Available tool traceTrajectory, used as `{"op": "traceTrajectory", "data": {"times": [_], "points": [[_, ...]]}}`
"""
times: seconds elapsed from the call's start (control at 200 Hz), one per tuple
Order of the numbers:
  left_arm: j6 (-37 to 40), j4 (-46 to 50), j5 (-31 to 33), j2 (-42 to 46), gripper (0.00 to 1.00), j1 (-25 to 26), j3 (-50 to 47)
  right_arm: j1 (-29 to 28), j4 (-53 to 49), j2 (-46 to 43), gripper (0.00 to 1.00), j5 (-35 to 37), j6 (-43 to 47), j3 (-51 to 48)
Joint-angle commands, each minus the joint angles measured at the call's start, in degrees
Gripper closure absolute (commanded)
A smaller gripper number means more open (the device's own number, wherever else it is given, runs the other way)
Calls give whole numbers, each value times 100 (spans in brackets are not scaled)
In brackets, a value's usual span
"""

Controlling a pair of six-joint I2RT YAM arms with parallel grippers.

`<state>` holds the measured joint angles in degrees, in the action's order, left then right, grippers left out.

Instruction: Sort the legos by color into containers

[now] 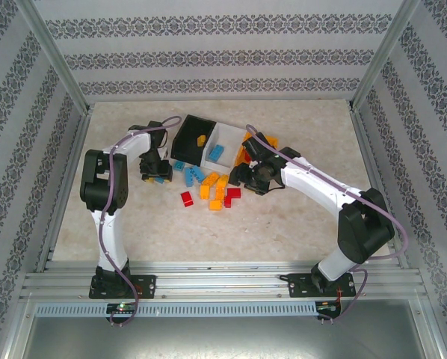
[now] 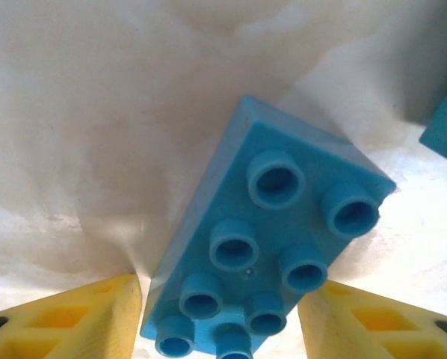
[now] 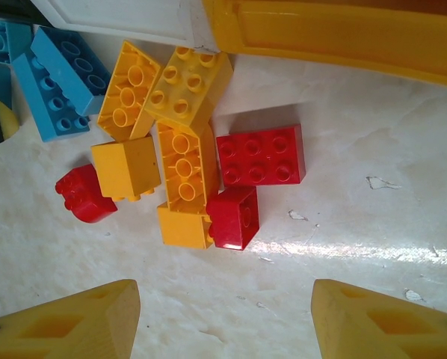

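Note:
A light blue two-by-four lego point(image 2: 283, 217) lies studs-up on the table, its near end between my left gripper's point(image 2: 222, 288) yellow fingers point(image 2: 96, 318). The jaws stand close on either side of it, with a thin gap at the right finger. In the top view the left gripper point(image 1: 156, 176) is left of the black container point(image 1: 186, 134). My right gripper point(image 3: 223, 288) is open over bare table just short of a red brick point(image 3: 235, 217), a flat red brick point(image 3: 261, 155) and orange-yellow bricks point(image 3: 186, 168). The white container point(image 1: 227, 134) and orange container point(image 3: 335, 37) stand beyond.
Loose legos point(image 1: 212, 191) in red, blue and orange-yellow lie between the two grippers. A yellow brick point(image 1: 199, 140) is in the black bin and a blue one point(image 1: 217, 152) in the white bin. The right arm point(image 1: 313, 187) covers most of the orange bin. Patterned walls enclose the table.

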<state>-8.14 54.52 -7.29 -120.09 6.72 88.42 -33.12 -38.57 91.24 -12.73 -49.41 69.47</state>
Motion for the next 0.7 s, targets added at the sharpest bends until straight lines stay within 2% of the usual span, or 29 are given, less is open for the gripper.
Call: {"op": "traceTrajectory", "data": {"times": [0.0, 0.175, 0.425, 0.694], "points": [[-38, -133, -120, -60, 51, -41, 68, -4, -108, -45, 38, 149, -70, 59], [-98, -176, -148, 125, 61, -46, -118, -55, -92, 28, 38, 131, -87, 126], [-281, -216, -185, 627, 68, -46, -597, -155, -48, 161, 38, 113, -82, 241], [-672, -58, -459, 1546, 69, -44, -1307, -218, 33, 228, 38, 138, -106, 269]]}}
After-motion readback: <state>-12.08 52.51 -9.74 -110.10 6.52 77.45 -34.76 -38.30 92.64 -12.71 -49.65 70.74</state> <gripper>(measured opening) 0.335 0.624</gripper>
